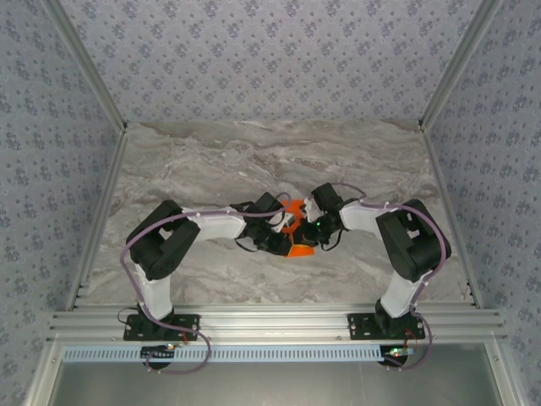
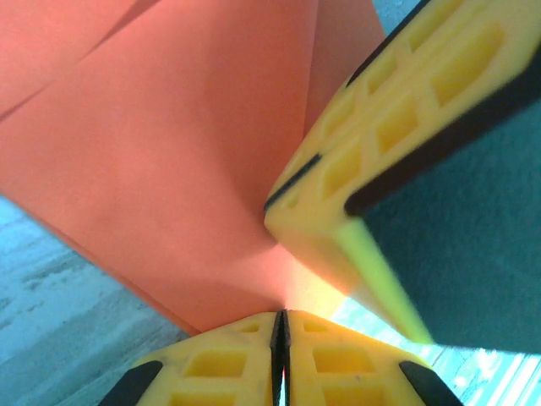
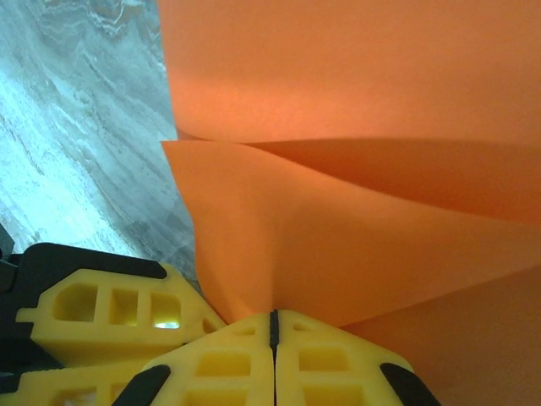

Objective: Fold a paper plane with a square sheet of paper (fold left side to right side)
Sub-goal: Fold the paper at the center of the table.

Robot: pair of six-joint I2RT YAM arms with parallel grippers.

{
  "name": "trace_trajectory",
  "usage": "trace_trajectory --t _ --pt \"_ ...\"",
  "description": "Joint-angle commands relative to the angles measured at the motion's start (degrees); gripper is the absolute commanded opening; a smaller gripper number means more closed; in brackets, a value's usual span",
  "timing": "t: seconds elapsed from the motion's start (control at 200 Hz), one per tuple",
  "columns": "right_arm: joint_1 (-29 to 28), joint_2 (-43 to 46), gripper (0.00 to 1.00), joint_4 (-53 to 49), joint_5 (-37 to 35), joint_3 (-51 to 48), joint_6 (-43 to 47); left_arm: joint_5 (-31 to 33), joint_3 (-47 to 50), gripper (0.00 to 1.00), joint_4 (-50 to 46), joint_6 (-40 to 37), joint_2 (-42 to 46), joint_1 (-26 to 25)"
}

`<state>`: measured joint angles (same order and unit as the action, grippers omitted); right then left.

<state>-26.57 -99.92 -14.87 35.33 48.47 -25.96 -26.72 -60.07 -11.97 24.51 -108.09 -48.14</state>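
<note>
Left gripper (image 2: 281,317) holds down and right gripper (image 3: 273,315) pinches the orange paper (image 2: 186,152); grey marbled tabletop (image 1: 254,152) beneath them, patterned wallpaper (image 1: 270,51) beyond.

Soft, even light filled the overhead view, leaving only faint shadows under the arms (image 1: 161,241) on the marble table (image 1: 254,161). The 2 wrist views were bright but blurred at close range, the orange paper (image 2: 169,152) glowing, the table washed pale.
</note>
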Motion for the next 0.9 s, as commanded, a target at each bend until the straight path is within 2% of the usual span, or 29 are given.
trace_trajectory --t 0.0,0.545,0.894 --pt "2.7 -1.3 0.04 -3.5 -4.3 1.6 3.2 5.1 2.1 0.11 -5.3 -0.8 -1.4 -0.4" --pt "12.1 -5.9 0.05 -7.8 -4.2 8.1 8.4 5.0 3.6 0.11 -4.2 -0.8 -1.4 -0.4" --pt "13.2 -7.0 0.05 -10.2 -3.2 10.2 10.1 5.0 4.0 0.12 -3.9 -0.9 -0.3 -0.4"
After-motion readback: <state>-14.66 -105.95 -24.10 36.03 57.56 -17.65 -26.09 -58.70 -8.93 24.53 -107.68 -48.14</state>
